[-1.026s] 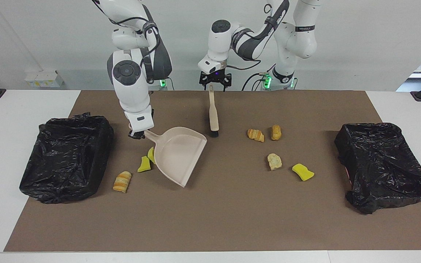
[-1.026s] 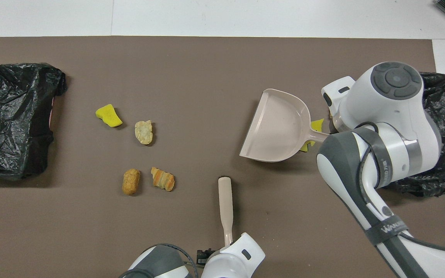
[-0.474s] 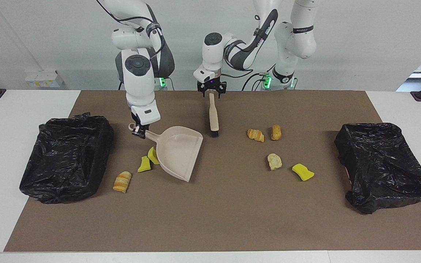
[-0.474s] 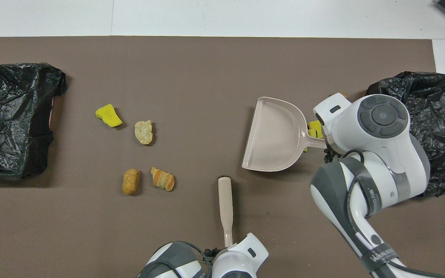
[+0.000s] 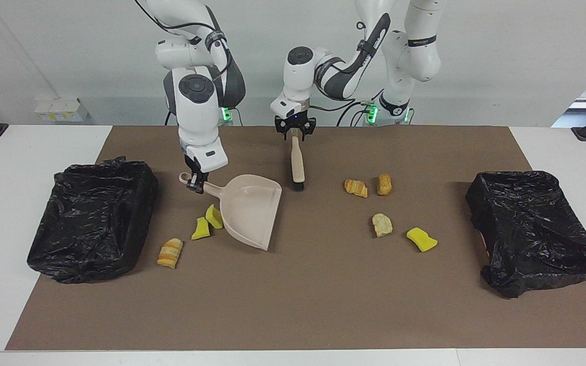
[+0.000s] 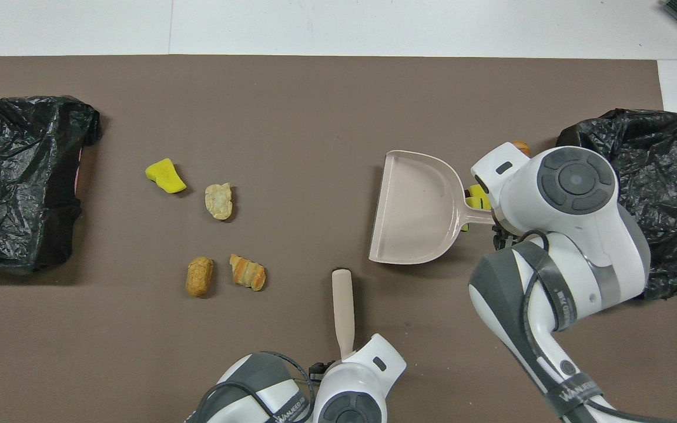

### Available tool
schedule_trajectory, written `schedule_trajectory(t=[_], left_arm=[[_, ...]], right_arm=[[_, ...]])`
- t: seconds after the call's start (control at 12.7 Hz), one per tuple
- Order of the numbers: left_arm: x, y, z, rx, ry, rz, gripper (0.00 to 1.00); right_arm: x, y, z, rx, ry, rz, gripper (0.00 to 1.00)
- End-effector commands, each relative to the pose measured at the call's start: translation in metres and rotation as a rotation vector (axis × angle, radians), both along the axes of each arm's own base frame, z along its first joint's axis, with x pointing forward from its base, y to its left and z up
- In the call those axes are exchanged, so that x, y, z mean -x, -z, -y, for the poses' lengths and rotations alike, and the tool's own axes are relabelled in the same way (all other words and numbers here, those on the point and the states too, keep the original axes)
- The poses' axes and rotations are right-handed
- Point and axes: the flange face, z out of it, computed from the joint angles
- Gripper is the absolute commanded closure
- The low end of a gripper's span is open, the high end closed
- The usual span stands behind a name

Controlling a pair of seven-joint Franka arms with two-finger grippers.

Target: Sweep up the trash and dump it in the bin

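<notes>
Holding dustpan point(image 5: 250, 209) by its handle, right gripper point(image 5: 196, 182) clamped | left gripper point(image 5: 295, 133) closing on brush point(image 5: 297, 162) handle, bristles on mat | trash point(image 5: 213, 216): three chunks beside the pan near its handle, four toward left arm's end | risk: pan's back nudges sponge bits away; mouth faces neither cluster squarely.

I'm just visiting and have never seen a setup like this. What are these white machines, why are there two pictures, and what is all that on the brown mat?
They are two robot arms at one table, photographed at once: one camera faces them, the other looks down from above their end. The right gripper holds the handle of a beige dustpan resting on the brown mat. The left gripper is at the top of a brush standing on its bristles. Scattered around are trash pieces: yellow sponge chunks and bread-like bits. A bin lined with a black bag sits at each end.
</notes>
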Motion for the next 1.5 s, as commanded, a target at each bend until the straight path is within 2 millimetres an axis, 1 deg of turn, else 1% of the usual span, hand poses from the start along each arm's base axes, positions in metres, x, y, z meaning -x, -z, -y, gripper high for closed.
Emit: schedule_trajectory(t=[0.0, 0.08, 0.32, 0.39, 0.47, 0.55, 0.63, 0.71, 0.79, 0.95, 1.11, 1.18, 1.26, 1.34, 1.42], left_arm=[[-0.003, -0.006, -0.002, 0.001, 0.001, -0.003, 0.58], [-0.001, -0.005, -0.005, -0.020, 0.004, -0.017, 0.59], [0.003, -0.004, -0.010, -0.038, 0.018, -0.029, 0.58], [0.001, -0.003, -0.010, -0.039, 0.012, -0.030, 0.62], [-0.001, -0.003, -0.012, -0.049, 0.010, -0.037, 0.78], [-0.006, -0.005, -0.016, -0.056, 0.011, -0.044, 0.89], [-0.021, -0.012, -0.027, -0.053, 0.059, -0.046, 1.00], [-0.032, -0.023, -0.034, -0.051, 0.111, -0.050, 1.00], [-0.045, -0.038, -0.044, -0.071, 0.097, -0.074, 1.00], [-0.082, -0.066, -0.080, -0.100, 0.041, -0.116, 1.00], [-0.113, -0.090, -0.126, -0.099, 0.052, -0.104, 1.00], [-0.131, -0.097, -0.155, -0.109, 0.010, -0.105, 1.00], [-0.147, -0.100, -0.176, -0.132, -0.023, -0.093, 1.00], [-0.161, -0.099, -0.192, -0.137, -0.057, -0.075, 1.00], [-0.179, -0.099, -0.214, -0.133, -0.098, -0.067, 1.00]], right_arm=[[0.004, -0.004, 0.000, 0.010, -0.040, 0.025, 1.00], [0.004, -0.003, 0.000, 0.009, -0.040, 0.026, 1.00], [0.005, -0.004, -0.003, 0.008, -0.045, 0.028, 1.00], [0.005, -0.002, -0.005, 0.009, -0.048, 0.024, 1.00], [0.006, 0.000, -0.010, 0.009, -0.058, 0.022, 1.00], [0.006, 0.000, -0.011, 0.009, -0.059, 0.021, 1.00], [0.006, 0.000, -0.011, 0.009, -0.059, 0.021, 1.00], [0.006, -0.001, -0.012, 0.009, -0.069, 0.020, 1.00], [0.008, -0.001, -0.020, 0.009, -0.085, 0.020, 1.00], [0.009, -0.001, -0.024, 0.009, -0.089, 0.021, 1.00], [0.010, -0.001, -0.024, 0.009, -0.091, 0.017, 1.00], [0.012, -0.002, -0.027, 0.008, -0.098, 0.017, 1.00], [0.013, -0.002, -0.027, 0.008, -0.101, 0.010, 1.00], [0.015, -0.001, -0.027, 0.004, -0.109, 0.001, 1.00], [0.019, 0.001, -0.036, 0.007, -0.126, -0.006, 1.00]])
